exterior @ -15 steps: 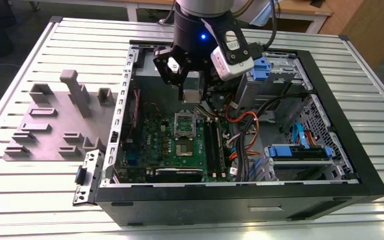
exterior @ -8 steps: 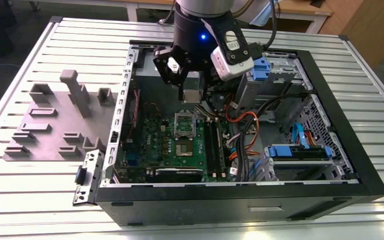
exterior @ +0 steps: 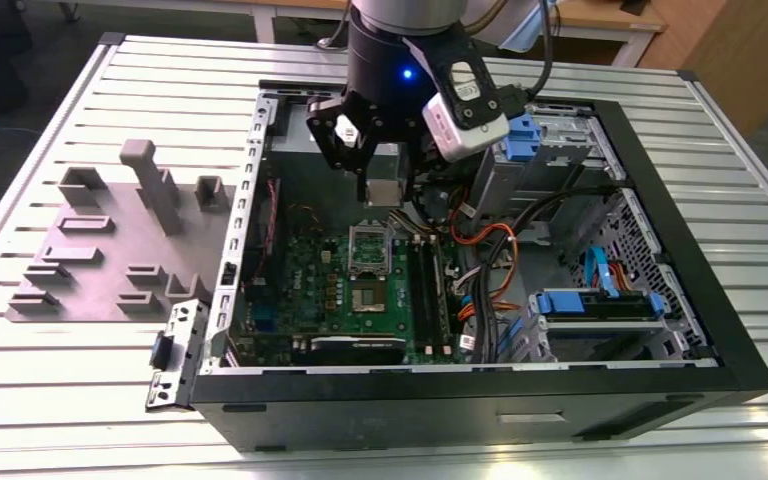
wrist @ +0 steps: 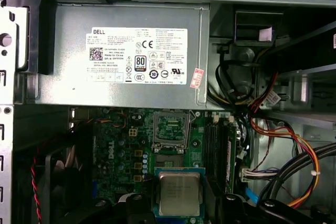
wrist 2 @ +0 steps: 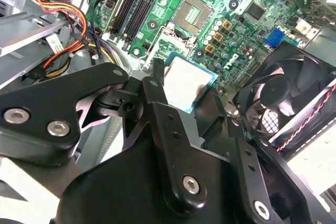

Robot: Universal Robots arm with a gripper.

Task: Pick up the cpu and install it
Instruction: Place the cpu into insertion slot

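I am watching the black two-finger gripper hanging in the upper middle of the exterior view, over the open black computer case. Its jaws are pinching narrow on two opposite edges of the cpu, a small flat square chip with a dull silvery top and a thin pale rim. In both wrist views the chip is sitting between the black fingers, metal face toward the cameras, clear of the board beneath it.

The case is lying on its side on the slatted metal table and is holding the green motherboard. On that board the rectangular silvery socket frame is showing its bare contact field. The chip is hovering near the socket, apart from it.

A big grey box with a white label is filling the case's far end. Black memory slots are running beside the socket, with orange and black cables looping toward the exterior view's right. A blue drive caddy is occupying the bay at the right, and a black fan is sitting at the case's left wall.

Toward the exterior view's left, a grey fixture tray is carrying upright grey blocks.
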